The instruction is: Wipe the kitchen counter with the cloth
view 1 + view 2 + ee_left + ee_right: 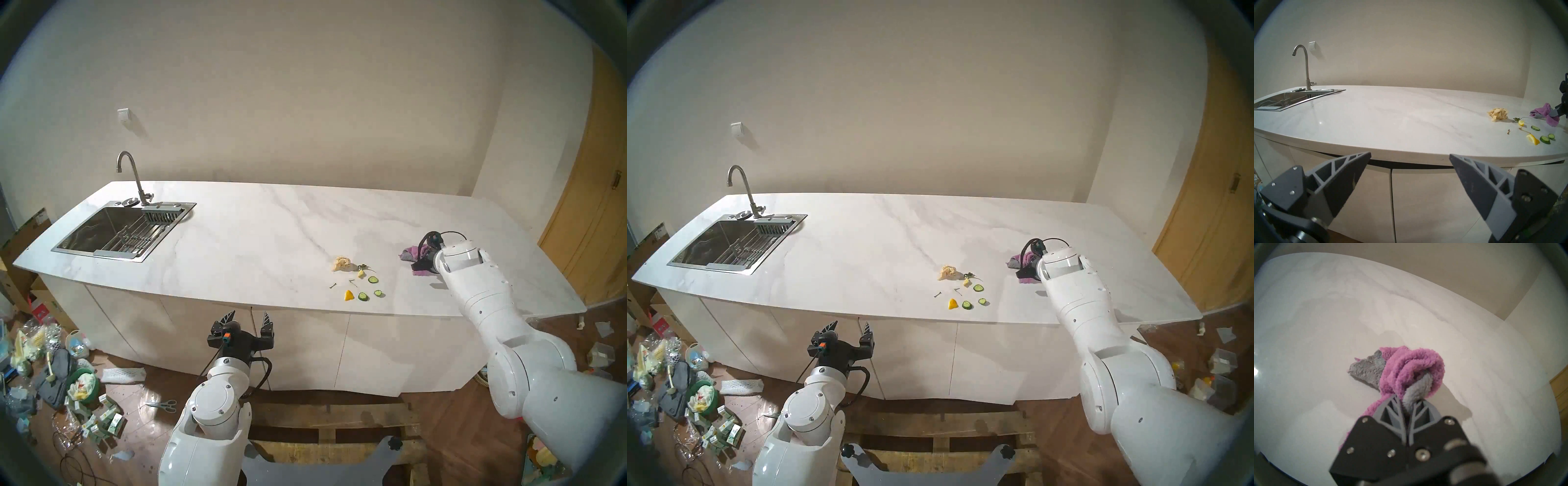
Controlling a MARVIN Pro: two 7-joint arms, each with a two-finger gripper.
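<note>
Right gripper (1407, 404) jaws clamped on the purple cloth (1407, 368) at the worktop's (254, 237) right end, left gripper (1409, 171) jaws apart and idle, cucumber slices (373, 279) and scraps unwiped, wiping barely begun

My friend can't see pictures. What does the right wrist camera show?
The right gripper is shut on a bunched purple cloth with a grey patch, over the white kitchen counter. A beige wall stands behind.

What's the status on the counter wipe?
Right tool shut on the cloth, bunched, low over the kitchen counter. Left tool open, empty, below the front edge. Paper wad and cucumber slices lie toward the sink.
</note>
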